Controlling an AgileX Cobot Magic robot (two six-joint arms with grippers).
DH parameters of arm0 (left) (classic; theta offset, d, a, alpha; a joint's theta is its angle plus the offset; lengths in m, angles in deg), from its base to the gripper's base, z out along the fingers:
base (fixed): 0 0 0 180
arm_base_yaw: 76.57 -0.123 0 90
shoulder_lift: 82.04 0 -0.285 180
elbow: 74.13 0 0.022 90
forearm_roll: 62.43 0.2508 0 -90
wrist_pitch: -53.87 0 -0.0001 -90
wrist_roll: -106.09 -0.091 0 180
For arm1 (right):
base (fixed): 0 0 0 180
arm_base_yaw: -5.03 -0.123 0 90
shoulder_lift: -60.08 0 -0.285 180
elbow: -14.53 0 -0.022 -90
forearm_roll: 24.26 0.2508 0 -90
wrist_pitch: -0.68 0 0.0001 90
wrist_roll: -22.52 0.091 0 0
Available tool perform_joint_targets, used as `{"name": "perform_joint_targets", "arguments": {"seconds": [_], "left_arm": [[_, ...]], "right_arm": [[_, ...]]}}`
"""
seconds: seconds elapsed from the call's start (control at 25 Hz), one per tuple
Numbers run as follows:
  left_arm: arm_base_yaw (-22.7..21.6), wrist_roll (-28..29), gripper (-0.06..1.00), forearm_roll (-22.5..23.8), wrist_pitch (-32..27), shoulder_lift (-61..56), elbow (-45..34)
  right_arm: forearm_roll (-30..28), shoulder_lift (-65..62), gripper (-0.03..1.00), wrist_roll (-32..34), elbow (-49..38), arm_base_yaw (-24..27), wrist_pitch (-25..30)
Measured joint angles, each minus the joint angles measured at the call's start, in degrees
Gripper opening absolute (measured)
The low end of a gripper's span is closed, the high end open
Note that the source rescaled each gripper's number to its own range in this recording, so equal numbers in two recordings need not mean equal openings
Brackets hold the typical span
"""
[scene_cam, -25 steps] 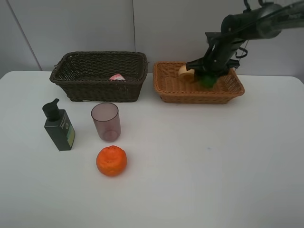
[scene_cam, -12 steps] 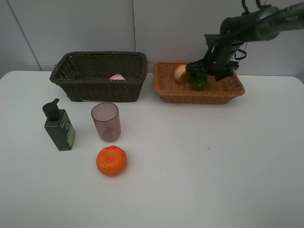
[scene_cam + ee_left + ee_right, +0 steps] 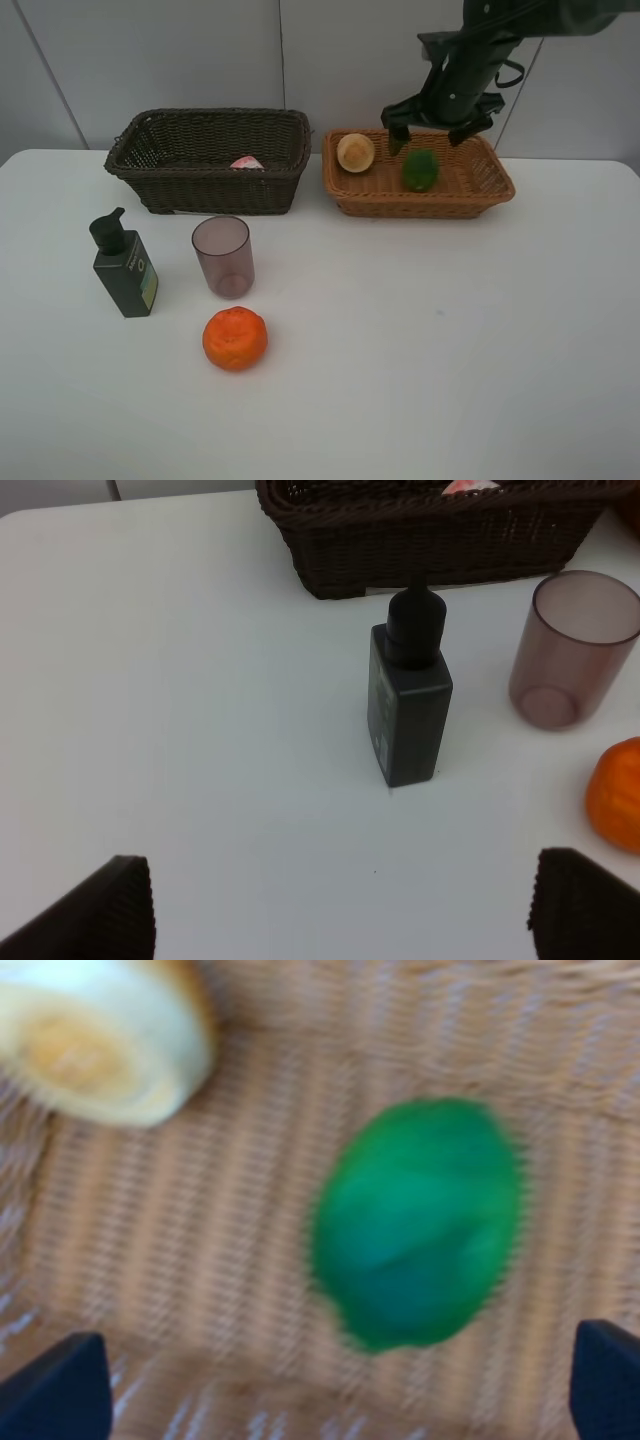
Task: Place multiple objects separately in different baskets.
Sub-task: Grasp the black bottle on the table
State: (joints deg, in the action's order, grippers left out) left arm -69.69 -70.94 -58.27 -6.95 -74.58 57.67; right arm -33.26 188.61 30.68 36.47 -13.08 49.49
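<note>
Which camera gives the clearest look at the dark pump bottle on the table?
The left wrist view: the pump bottle stands upright, large and sharp, near the middle of the picture. The exterior high view shows it whole but small, beside the cup. The right wrist view does not show it, only the inside of the tan basket.

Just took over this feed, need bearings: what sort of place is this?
Probably a lab-style test bench, not a home: a plain white table, blank pale wall panels behind, and a dark basket and tan basket set out like props.
</note>
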Motion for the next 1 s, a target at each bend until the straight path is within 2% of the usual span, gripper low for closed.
{"name": "perform_joint_targets", "arguments": {"seconds": [0.36,0.52,0.68,1.0], "left_arm": [[0.00,0.00,0.97,0.00,0.00,0.00,0.00],[0.00,0.00,0.97,0.00,0.00,0.00,0.00],[0.00,0.00,0.97,0.07,0.00,0.00,0.00],[0.00,0.00,0.97,0.18,0.00,0.00,0.00]], "right_arm": [[2.70,-3.96,1.00,0.40,-0.08,-8.52,11.50],[4.27,-8.54,1.00,2.53,-5.70,-9.49,11.14],[4.52,-16.29,1.00,2.74,-16.22,-5.47,9.42],[4.04,-39.91,1.00,2.79,-34.91,8.24,9.15]]}}
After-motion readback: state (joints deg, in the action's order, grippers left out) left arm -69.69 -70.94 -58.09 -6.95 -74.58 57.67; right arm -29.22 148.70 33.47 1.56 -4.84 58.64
